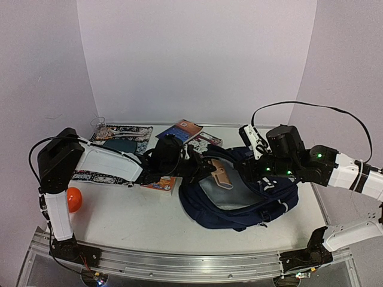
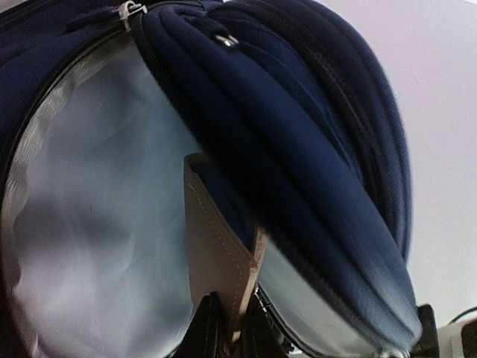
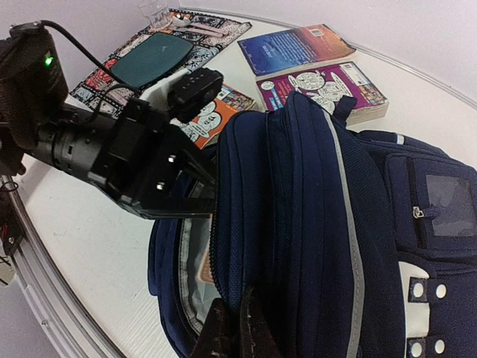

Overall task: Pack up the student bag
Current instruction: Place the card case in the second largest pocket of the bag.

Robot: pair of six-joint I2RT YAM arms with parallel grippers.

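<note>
The student bag [image 1: 239, 200] lies open in the middle right of the table, its pale grey lining [image 2: 97, 224] showing. My left gripper [image 1: 209, 171] is shut on a flat tan leather pouch [image 1: 222, 177] and holds it at the bag's mouth; in the left wrist view the pouch [image 2: 216, 253] stands between my fingers [image 2: 205, 335], against the lining under the navy flap [image 2: 298, 134]. My right gripper [image 3: 238, 335] is shut on the bag's zippered opening edge [image 3: 246, 246] and holds it up. The pouch [image 3: 206, 272] shows just inside the opening.
A patterned black mat with a teal oval [image 1: 116, 143] lies at the back left with a clear cup [image 1: 99, 124] behind it. Books lie behind the bag: a blue one [image 1: 182, 130], a purple one [image 1: 206, 142]; an orange one [image 1: 161, 184] lies to its left. An orange ball [image 1: 73, 199] sits at left.
</note>
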